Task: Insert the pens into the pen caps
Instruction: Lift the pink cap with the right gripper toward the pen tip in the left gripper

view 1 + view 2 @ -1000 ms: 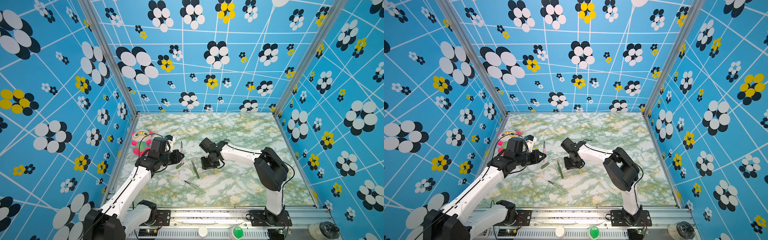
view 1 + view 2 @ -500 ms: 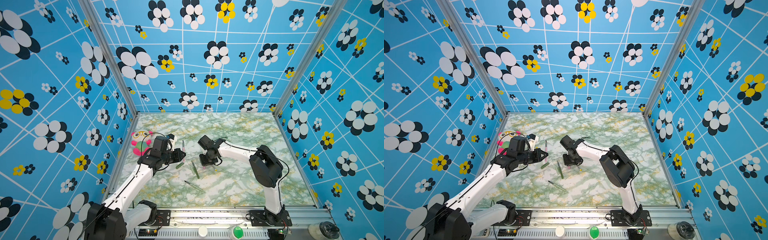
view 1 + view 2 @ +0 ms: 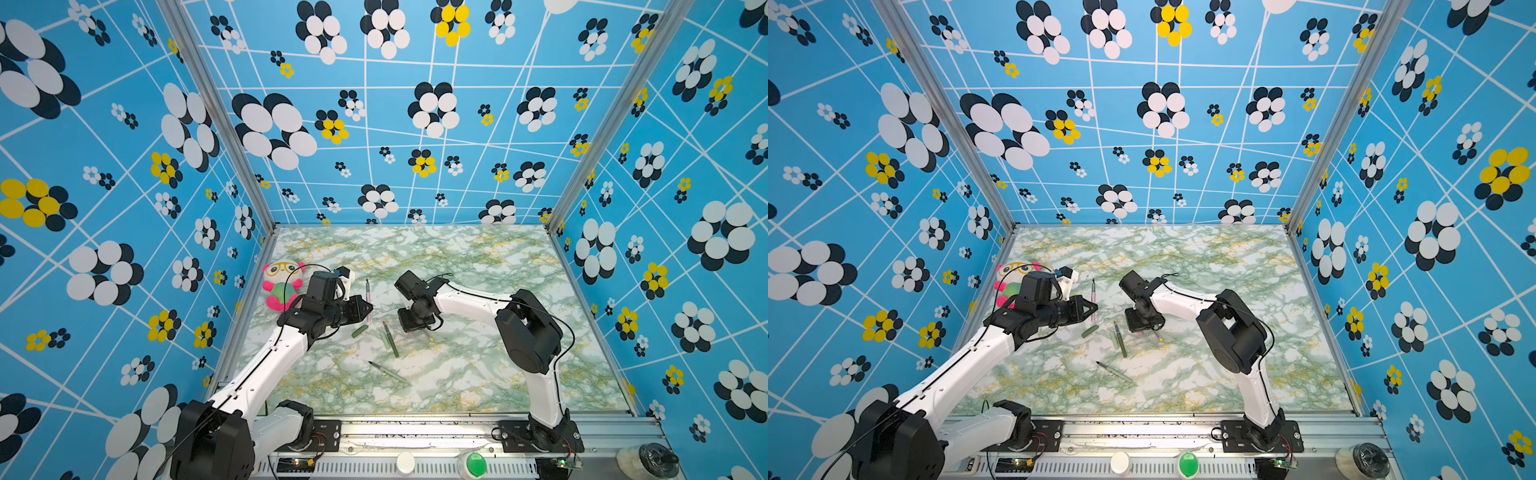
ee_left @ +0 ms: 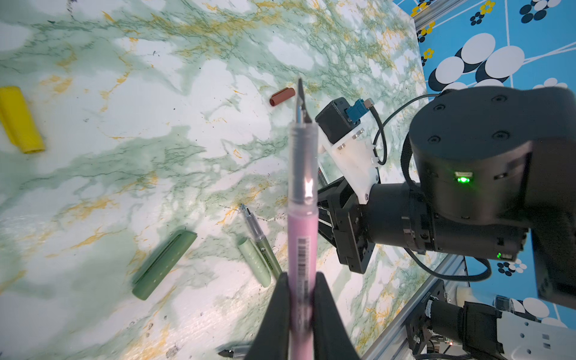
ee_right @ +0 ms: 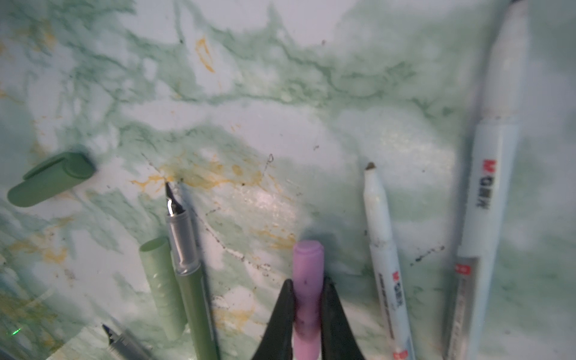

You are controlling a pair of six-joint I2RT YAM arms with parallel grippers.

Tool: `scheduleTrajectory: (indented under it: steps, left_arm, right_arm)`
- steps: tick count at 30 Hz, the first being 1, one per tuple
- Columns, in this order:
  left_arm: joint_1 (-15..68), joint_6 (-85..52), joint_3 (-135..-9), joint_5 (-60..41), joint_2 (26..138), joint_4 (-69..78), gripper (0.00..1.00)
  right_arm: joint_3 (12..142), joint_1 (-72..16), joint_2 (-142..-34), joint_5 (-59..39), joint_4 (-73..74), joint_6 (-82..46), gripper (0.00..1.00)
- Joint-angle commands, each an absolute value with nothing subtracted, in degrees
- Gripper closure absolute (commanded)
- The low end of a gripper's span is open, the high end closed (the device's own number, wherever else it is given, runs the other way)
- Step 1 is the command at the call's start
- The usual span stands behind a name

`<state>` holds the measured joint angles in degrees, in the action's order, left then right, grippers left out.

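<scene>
Pens and caps, one pair in hand. The pink stick pen (image 4: 302,218) with a clear nib section is pinched in the left gripper (image 4: 301,290). The jaws are tight on the rear of the barrel, and the nib end sticks out well past the fingers, likely to leave bare barrel for a cap to slide over. It sits left of centre, nib pointing far.

- The right gripper (image 5: 308,290), at centre and to the right of the pen, has closed on a short pink plastic cap (image 5: 308,261) low over the green-veined marble tabletop (image 3: 478,374). I cannot tell whether the cap is off the surface or which end is open.
- Pen and cap are apart and not yet lined up. Next step, by my reading: lift the cap and turn its mouth to the nib.
- Loose between the grippers:
  - a dark green clip cap (image 4: 163,263)
  - a pale green tube cap (image 4: 254,261) lying just beside a dark green nib pen (image 4: 261,240)
- A pale green pen (image 3: 388,372) lies nearer.
- Two white-barrelled marker pens (image 5: 385,255) lie just right of the pink cap.
- A stubby yellow cap (image 4: 18,120) and a small brown cap (image 4: 282,96) lie apart.
</scene>
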<state>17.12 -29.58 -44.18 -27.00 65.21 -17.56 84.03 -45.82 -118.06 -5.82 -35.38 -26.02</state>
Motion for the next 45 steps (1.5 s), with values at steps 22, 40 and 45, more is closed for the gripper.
scheduleTrajectory:
  steps: [22, 40, 45]
  left_arm:
    - [28.35, -26.93, -46.47, -33.53, 71.54, -6.42, 1.0]
    - [32.86, -32.85, -47.65, -29.92, 76.65, 4.7, 1.0]
    - [32.88, -33.19, -47.55, -29.18, 76.55, 5.51, 1.0]
  right_arm:
    - [91.22, -32.24, -102.49, -16.19, -26.52, -33.23, 0.94]
    - [89.64, -32.17, -99.32, -20.72, -21.85, -37.07, 0.95]
    - [88.6, -32.21, -99.14, -21.48, -21.62, -37.18, 0.95]
